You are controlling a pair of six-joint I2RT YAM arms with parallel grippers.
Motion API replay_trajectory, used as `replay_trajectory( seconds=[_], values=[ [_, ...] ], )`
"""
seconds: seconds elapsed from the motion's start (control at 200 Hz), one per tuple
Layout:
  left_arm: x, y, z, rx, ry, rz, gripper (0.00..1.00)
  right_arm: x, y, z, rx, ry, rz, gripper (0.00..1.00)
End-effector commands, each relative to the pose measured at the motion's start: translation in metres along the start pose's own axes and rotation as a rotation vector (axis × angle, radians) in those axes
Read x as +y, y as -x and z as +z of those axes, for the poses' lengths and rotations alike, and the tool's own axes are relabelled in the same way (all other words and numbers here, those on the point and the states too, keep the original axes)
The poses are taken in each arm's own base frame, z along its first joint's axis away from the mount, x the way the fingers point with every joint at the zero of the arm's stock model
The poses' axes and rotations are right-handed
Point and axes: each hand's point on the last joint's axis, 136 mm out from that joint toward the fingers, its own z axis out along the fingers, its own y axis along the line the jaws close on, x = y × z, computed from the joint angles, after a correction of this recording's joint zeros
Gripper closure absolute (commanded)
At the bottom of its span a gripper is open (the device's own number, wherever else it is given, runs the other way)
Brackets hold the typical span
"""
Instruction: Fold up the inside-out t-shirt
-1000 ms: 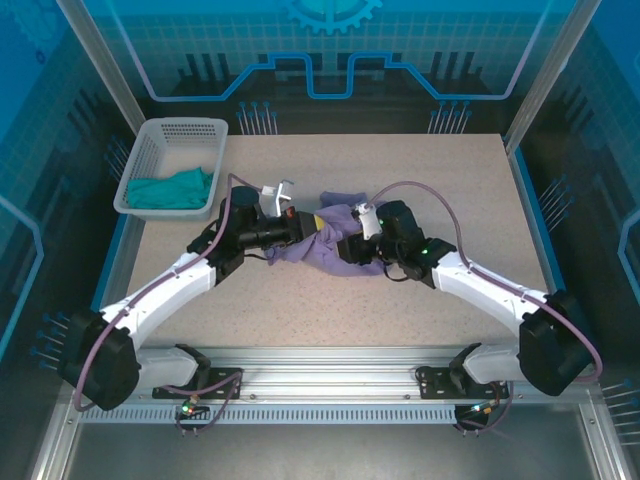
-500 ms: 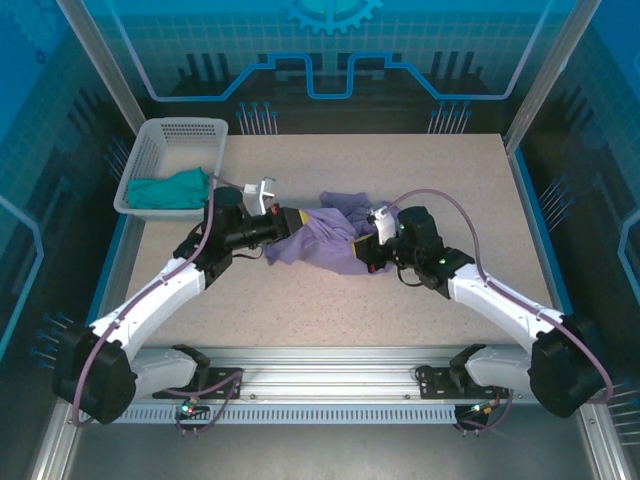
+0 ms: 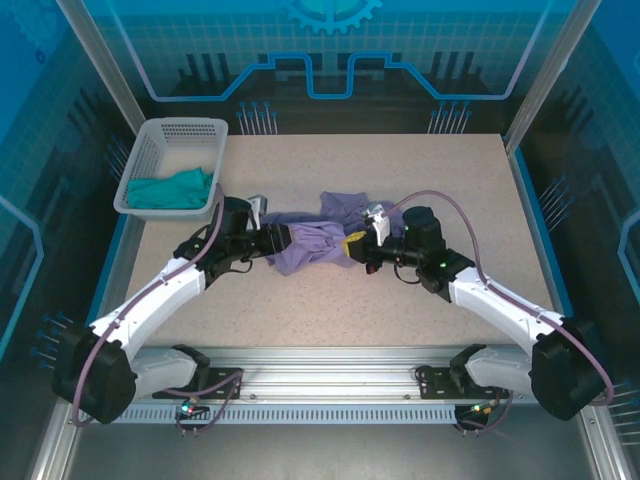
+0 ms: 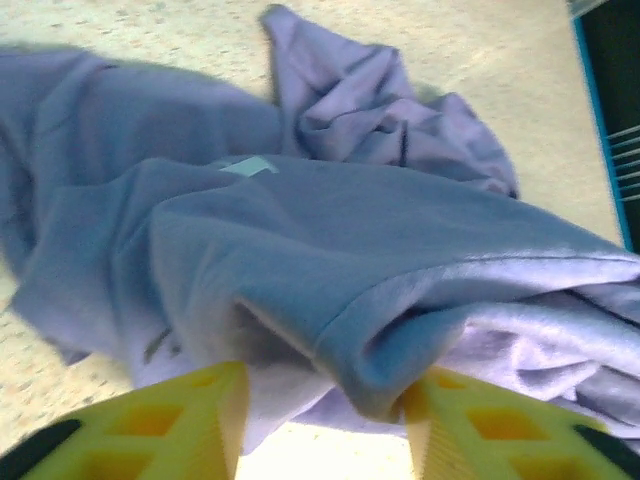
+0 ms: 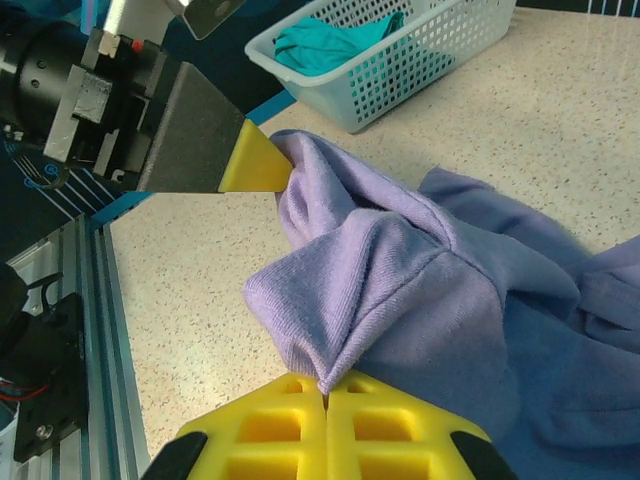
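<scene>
Nearest the arms' bases, the two arms reached inward over the speckled table (image 3: 420, 170) toward each other, and their grippers met the lavender t-shirt (image 3: 312, 243) from either side, a little left of the table's middle. The right gripper (image 5: 326, 392) had its yellow fingers pressed together, and a raised peak of the purple cloth was pinched between their tips. From there the fabric ran up and away in a soft ridge toward the other arm. The left gripper (image 4: 322, 415) had its fingers on either side of a thick rolled fold of the same shirt. The gap between them was widening as they opened to let go of the cloth. In the right wrist view that end of the cloth came straight off the left gripper's yellow tip and hung clear of the table. Between the two grippers the t-shirt was bunched and creased rather than spread flat, with loose cloth trailing onto the table past the right gripper. Just beyond the left fingers, a small pale label (image 4: 248, 166) lay on the upper surface of the cloth. Farther off, a crumpled lump of the shirt rested on the table. At the far left corner stood a white plastic basket (image 3: 140, 165), well apart from the shirt, with a teal-green garment (image 3: 172, 190) lying inside it.
</scene>
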Motion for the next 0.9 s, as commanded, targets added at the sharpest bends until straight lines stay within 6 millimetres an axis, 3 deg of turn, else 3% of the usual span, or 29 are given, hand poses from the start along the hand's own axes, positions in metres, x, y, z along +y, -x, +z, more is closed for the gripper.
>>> replay_trajectory(
  seconds=[0.0,0.095,0.17,0.265,0.365,0.645,0.895],
  values=[
    [-0.003,0.006,-0.028,-0.065,0.091,0.149,0.49,0.008,0.017,0.003,-0.036,0.038,-0.044,1.0],
    [-0.009,0.003,-0.042,-0.113,0.115,0.232,0.47,0.006,0.017,0.006,-0.028,0.033,-0.033,1.0],
    [-0.031,-0.002,-0.048,-0.136,0.039,0.337,0.46,0.005,0.017,0.007,-0.022,0.029,-0.03,1.0],
    [-0.061,-0.013,-0.046,-0.119,-0.073,0.456,0.47,0.005,0.018,0.009,-0.015,0.029,-0.029,1.0],
    [-0.074,-0.015,-0.035,-0.069,-0.112,0.484,0.48,0.007,0.019,0.009,-0.013,0.032,-0.03,1.0],
    [-0.082,0.003,-0.001,-0.07,-0.073,0.535,0.48,0.01,0.018,0.008,-0.005,0.034,-0.031,1.0],
    [-0.07,0.007,0.024,-0.047,0.02,0.602,0.46,0.01,0.017,0.006,-0.002,0.027,-0.036,1.0]
  ],
)
